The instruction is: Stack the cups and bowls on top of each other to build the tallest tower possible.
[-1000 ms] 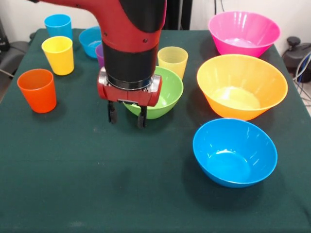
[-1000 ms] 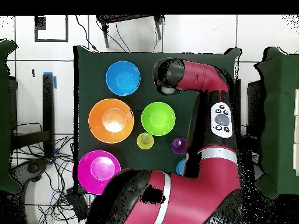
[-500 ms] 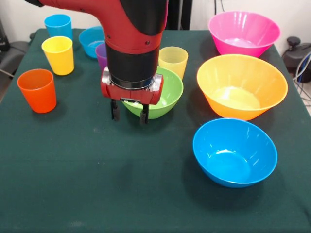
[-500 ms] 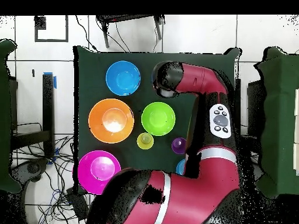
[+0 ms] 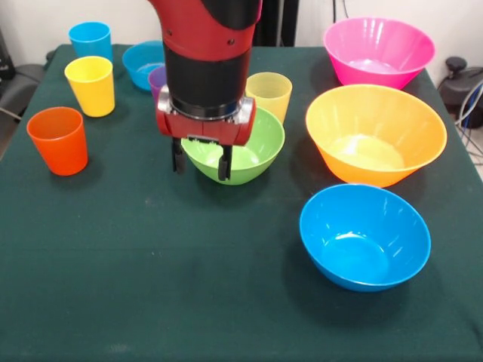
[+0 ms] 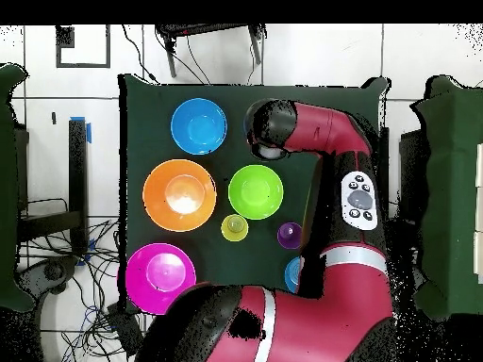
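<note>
Frontally, your worktop [image 5: 136, 286] was covered in a dark green cloth, slightly mottled, with a pale wall behind it and cables and dark equipment off its right side. The arm's hand [image 5: 201, 160] hung in front of the green bowl [image 5: 253, 154], its two dark fingers [image 5: 224, 162] spread apart with nothing between them; one sat in front of the bowl's wall, the other just left of it. You had the pale yellow-green cup [image 5: 270, 92] just behind that bowl and the purple cup [image 5: 158, 81] mostly hidden behind the arm. At the left stood the orange cup [image 5: 58, 140], the yellow cup [image 5: 90, 85] and the blue cup [image 5: 90, 40], all upright and apart. A small blue bowl [image 5: 141, 62] sat to their right. On the right, the pink bowl [image 5: 379, 51], the orange-yellow bowl [image 5: 375, 134] and the medium blue bowl [image 5: 364, 236] sat in a line, separate; nothing was stacked.

From overhead, you saw the green worktop [image 6: 141, 123] on a white tiled floor [image 6: 311, 52] strewn with cables, with dark green shapes at both sides. The arm [image 6: 321, 132] covered the right part of the cloth. The green bowl [image 6: 256, 191] lay centrally, the blue bowl [image 6: 198, 125], orange-yellow bowl [image 6: 179, 194] and pink bowl [image 6: 160, 277] to its left, close together.
</note>
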Tool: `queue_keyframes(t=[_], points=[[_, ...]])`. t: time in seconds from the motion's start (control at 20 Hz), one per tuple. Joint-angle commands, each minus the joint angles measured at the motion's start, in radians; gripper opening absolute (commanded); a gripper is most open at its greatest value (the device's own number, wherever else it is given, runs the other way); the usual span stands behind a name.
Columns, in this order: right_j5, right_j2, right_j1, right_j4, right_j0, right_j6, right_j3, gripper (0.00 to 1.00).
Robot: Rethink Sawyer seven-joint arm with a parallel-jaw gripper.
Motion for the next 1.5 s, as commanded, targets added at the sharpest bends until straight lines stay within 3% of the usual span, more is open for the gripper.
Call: queue_keyframes(t=[0.05,0.5,0.75,1.0,1.25,1.5], points=[[0.046,0.049,-0.09,-0.016,-0.004,-0.039,0.132,1.0],[0.001,0.068,-0.07,-0.033,-0.023,-0.053,0.138,1.0],[-0.098,0.075,-0.116,-0.042,-0.051,-0.048,0.281,1.0],[-0.195,0.09,-0.114,-0.061,-0.081,-0.043,0.376,1.0],[-0.282,0.099,-0.065,-0.089,-0.105,-0.05,0.402,1.0],[-0.3,0.092,-0.033,-0.105,-0.103,-0.055,0.375,1.0]])
